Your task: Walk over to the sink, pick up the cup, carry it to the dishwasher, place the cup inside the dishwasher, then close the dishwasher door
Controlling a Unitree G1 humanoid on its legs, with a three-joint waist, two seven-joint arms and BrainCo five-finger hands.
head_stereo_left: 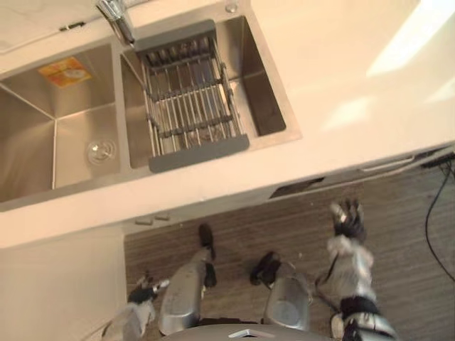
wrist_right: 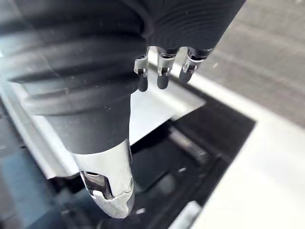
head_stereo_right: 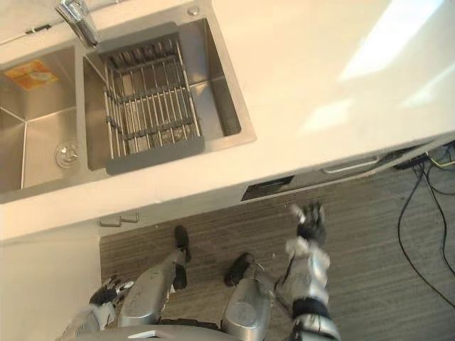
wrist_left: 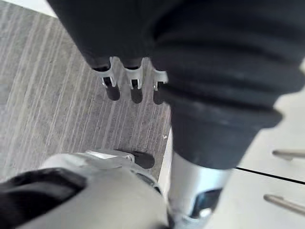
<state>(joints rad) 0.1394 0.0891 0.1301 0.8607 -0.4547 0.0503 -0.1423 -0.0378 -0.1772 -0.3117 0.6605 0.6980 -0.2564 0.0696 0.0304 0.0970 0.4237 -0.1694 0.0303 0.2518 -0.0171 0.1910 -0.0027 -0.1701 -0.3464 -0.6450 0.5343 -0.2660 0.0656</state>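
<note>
The double sink [head_stereo_left: 78,131] is set into the table [head_stereo_left: 341,78], with a wire rack [head_stereo_left: 188,99] laid across its right basin and a tap [head_stereo_left: 116,18] behind it. Where the cup lies cannot be told. It is held by neither hand, and nothing like it is made out on the rack or on the visible part of the left basin floor around the drain [head_stereo_left: 100,150].

The left robot hand [head_stereo_left: 142,291] hangs low beside the cabinet front, its fingers [wrist_left: 131,88] straight and empty. The right robot hand [head_stereo_left: 347,219] is raised over the floor [head_stereo_left: 284,227], just below the table edge, with its fingers [wrist_right: 162,76] relaxed and nothing in them.

Under the table edge a dark slot [head_stereo_right: 269,189] is seen on the dishwasher [head_stereo_right: 313,179], beside a pale handle [head_stereo_right: 350,168]. The door is therefore judged to be not fully shut.

Several faults are to be feared:
- The right fingers could be caught against the table edge or in the slot if the arm is lifted without being drawn back.
- The door could be left ajar if it is pushed off-centre or too lightly.
- If the cup is yet to be fetched, the wrong basin could be reached for, and the rack could be knocked or snagged by straight fingers.
</note>
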